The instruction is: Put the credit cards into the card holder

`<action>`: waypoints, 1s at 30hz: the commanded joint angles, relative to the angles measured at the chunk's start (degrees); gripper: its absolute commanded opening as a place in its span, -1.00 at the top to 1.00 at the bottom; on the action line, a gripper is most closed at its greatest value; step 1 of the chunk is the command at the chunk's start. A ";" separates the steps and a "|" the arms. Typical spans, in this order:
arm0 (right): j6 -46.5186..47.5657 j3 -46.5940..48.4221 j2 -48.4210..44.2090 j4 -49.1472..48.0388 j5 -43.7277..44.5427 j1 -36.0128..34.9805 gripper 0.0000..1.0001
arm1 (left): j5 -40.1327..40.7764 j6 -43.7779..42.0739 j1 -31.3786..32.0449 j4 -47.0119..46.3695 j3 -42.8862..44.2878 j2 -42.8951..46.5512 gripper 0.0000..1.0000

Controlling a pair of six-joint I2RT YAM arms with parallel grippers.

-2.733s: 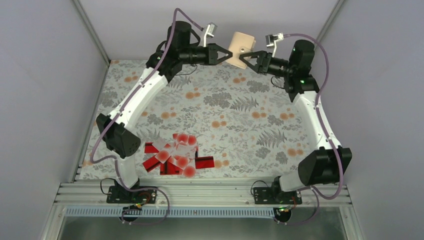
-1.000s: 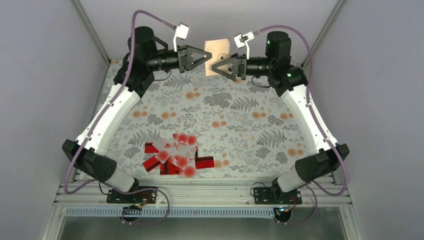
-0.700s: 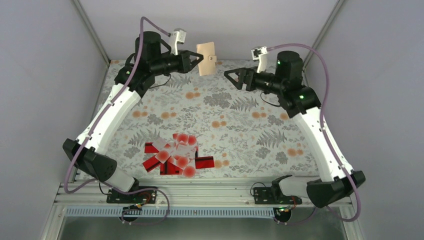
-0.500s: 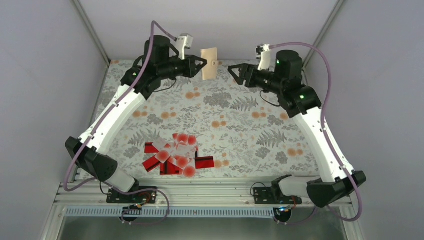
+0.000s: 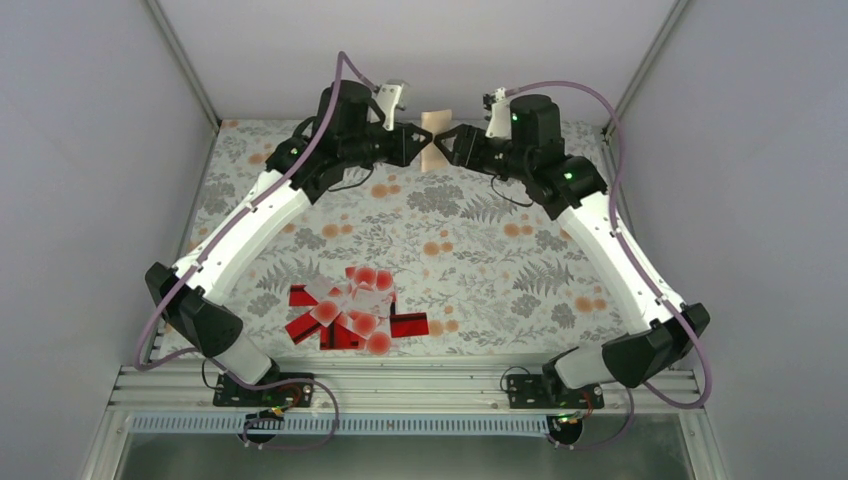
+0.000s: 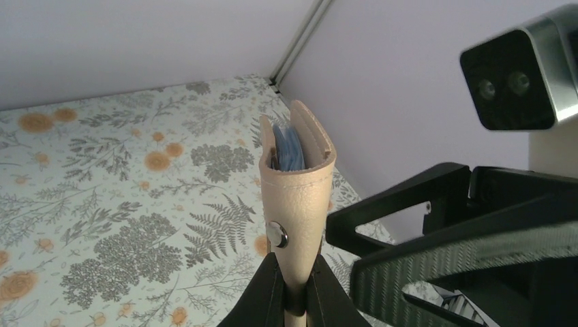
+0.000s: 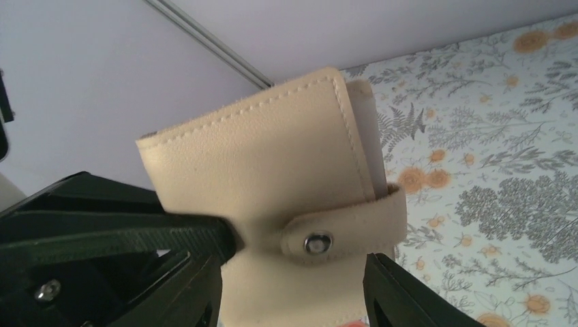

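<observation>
The tan card holder [image 5: 435,140] hangs in the air over the far edge of the table, its snap strap [image 7: 318,242] fastened. My left gripper [image 5: 418,148] is shut on its lower end; in the left wrist view the card holder [image 6: 296,191] stands edge-on, rising from the left gripper [image 6: 294,303], with a blue-grey lining [image 6: 287,146] inside. My right gripper [image 5: 452,143] faces it from the right. In the right wrist view the right gripper [image 7: 296,300] is still open, with a finger to each side of the card holder [image 7: 272,170]. The red and white-dotted credit cards [image 5: 350,315] lie heaped near the front left.
The floral tablecloth [image 5: 480,250] covers the table. Pale walls with metal corner posts [image 5: 185,65] enclose it on three sides. An aluminium rail [image 5: 420,385] with both arm bases runs along the near edge.
The left gripper carried the card holder a little left and lower. The right gripper let go, backed off to the right, then came back and closed in on the holder's sides.
</observation>
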State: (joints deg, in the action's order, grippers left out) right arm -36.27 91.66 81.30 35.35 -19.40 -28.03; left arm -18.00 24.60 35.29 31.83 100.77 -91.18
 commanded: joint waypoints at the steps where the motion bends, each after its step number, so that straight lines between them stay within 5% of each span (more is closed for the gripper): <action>1: -3.51 2.08 0.89 -0.16 3.21 -0.68 -0.01 | 0.01 -0.78 0.65 -1.76 1.63 0.77 0.95; 15: -5.66 -0.82 1.82 1.93 5.95 -0.68 0.23 | -5.65 -0.06 0.75 -7.72 -2.75 3.70 0.95; 30: -5.00 -0.95 2.20 8.06 11.71 -0.48 0.92 | -5.47 -0.47 0.75 -8.52 -4.28 5.56 0.95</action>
State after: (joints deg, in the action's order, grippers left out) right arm -41.71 91.53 82.65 39.00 -12.10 -28.60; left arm -20.91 24.58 35.68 27.46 96.18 -89.65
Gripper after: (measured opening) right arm 0.048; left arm 0.068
